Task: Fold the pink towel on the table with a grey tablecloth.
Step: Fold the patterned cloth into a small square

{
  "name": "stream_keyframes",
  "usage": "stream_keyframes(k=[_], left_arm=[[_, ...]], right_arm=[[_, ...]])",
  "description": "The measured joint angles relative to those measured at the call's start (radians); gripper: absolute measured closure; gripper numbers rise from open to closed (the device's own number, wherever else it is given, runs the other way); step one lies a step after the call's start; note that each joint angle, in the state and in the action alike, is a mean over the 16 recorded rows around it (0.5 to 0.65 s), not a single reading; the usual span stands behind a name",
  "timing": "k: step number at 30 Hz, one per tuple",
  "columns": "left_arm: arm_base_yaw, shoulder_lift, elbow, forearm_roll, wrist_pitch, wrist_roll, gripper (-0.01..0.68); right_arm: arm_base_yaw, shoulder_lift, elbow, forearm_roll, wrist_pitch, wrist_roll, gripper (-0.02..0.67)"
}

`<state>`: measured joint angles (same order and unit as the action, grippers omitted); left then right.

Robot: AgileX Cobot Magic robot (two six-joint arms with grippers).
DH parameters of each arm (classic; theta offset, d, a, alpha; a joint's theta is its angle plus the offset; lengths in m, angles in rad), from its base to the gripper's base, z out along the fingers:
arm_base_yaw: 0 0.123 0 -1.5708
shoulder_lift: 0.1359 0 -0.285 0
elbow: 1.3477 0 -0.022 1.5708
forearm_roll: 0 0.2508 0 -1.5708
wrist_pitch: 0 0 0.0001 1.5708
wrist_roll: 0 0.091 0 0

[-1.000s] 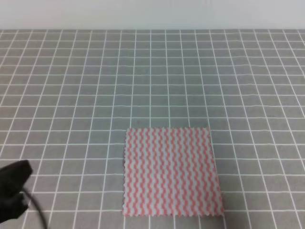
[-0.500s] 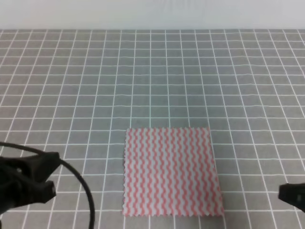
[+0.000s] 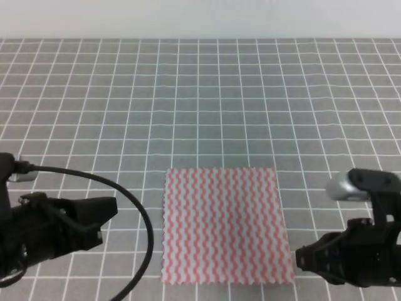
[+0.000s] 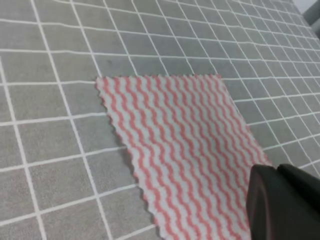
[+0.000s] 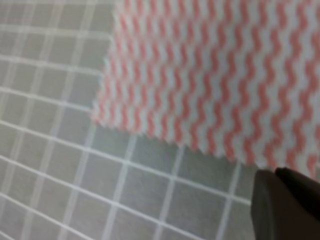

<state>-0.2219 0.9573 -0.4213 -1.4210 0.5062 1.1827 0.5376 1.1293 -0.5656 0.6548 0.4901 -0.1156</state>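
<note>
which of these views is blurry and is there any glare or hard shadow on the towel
Right wrist view: softest, the towel stripes and grid lines smeared, the gripper tip a dark blur. Left wrist view: sharper, zigzag edge readable, the finger at the lower right out of focus. High view: mildly soft; the light is even, with no glare or hard shadow on the towel or tablecloth.
</note>
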Motion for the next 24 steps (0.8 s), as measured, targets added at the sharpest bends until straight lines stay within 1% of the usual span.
stream_keyframes(k=[3,13,17,19,24], left_arm=[[-0.032,0.025,-0.011,-0.014,-0.002,0.015,0.675],[-0.166,0.092,-0.032,-0.012,-0.069,0.032,0.675],[-0.195,0.111,-0.033,-0.013,-0.086,0.042,0.675],[-0.203,0.118,-0.033,-0.014,-0.089,0.047,0.675],[-0.208,0.126,-0.033,-0.016,-0.094,0.057,0.675]], right_arm=[[0.017,0.049,-0.005,-0.013,-0.007,0.014,0.617],[0.020,0.189,-0.011,-0.007,-0.042,0.063,0.437],[0.020,0.241,-0.014,0.008,-0.061,0.078,0.383],[0.020,0.266,-0.015,0.014,-0.069,0.082,0.372],[0.020,0.310,-0.018,0.032,-0.081,0.075,0.372]])
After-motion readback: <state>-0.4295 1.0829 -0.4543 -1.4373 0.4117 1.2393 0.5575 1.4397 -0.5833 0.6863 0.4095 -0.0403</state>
